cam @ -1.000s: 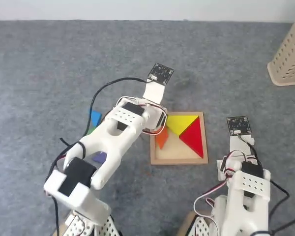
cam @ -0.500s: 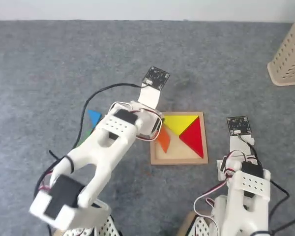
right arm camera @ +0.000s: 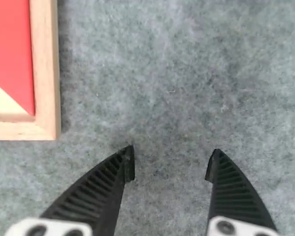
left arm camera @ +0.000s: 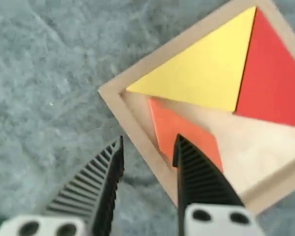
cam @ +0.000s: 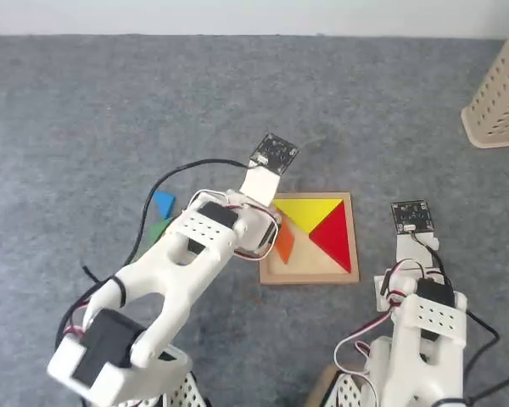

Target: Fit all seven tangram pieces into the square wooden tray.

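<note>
Grey felt covers the table [cam: 93,102], with a beige slotted rack [cam: 499,93] at its far right corner. Near the middle lies the square wooden tray [cam: 310,277], holding a yellow triangle [cam: 310,212], a red triangle [cam: 335,237] and an orange piece [cam: 282,244] beside its left rim. Loose on the felt, left of the left arm, lie a blue piece [cam: 163,203] and a green piece [cam: 159,229]. The left gripper [left arm camera: 148,142] hangs over the tray's left rim, jaws apart and empty. The right gripper [right arm camera: 173,152] sits low over bare felt near the tray's corner, jaws wide apart. The pieces look thin, rigid and light, probably smooth enough to twist in a pinch. A loose one is best taken across two opposite edges near its middle, fingertips pressed slightly into the felt.
</note>
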{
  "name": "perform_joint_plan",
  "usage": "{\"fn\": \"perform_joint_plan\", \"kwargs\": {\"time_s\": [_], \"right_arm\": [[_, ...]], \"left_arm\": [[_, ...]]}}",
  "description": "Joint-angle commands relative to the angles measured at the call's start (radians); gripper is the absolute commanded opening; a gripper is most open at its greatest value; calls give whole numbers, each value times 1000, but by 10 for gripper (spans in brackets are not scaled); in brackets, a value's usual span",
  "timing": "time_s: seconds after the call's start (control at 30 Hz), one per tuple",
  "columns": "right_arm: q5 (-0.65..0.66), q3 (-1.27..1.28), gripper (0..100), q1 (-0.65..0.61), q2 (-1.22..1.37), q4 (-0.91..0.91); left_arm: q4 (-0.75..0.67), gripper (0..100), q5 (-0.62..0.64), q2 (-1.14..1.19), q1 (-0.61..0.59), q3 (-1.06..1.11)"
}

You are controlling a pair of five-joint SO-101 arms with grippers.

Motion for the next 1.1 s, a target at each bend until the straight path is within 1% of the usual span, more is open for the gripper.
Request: {"fn": "perform_joint_plan", "kwargs": {"time_s": [0.0, 0.13, 0.23, 0.37, 0.43, 0.63, 0.7, 0.8, 0.9, 1.0, 1.07], "right_arm": [[-2, -3, 242, -18, 7, -15], [-2, -3, 242, -18, 7, -15], [-2, -3, 242, -18, 7, -15], [-2, -3, 242, -18, 7, -15], [-2, -3, 242, -18, 7, -15], [-2, -3, 242, -18, 7, -15], [-2, -3, 242, -18, 7, -15], [-2, -3, 242, -18, 7, -15], [-2, -3, 242, -18, 7, -15], [-2, -3, 242, -18, 7, -15], [-2, -3, 242, -18, 7, -15]], "left_arm": [[-5, 152, -37, -54, 9, 15], [-51, 152, -52, -54, 41, 70], [-51, 152, -49, -58, 103, 94], [-48, 152, -46, -64, 135, 101], [-25, 152, -46, -64, 149, 94], [-15, 152, -46, -66, 253, 93], [-14, 152, -46, -68, 264, 85], [25, 152, -46, -68, 210, 24], [29, 152, -46, -57, 135, -51], [-8, 152, -52, -26, 66, -94], [-41, 152, -66, 34, 31, -114]]}}
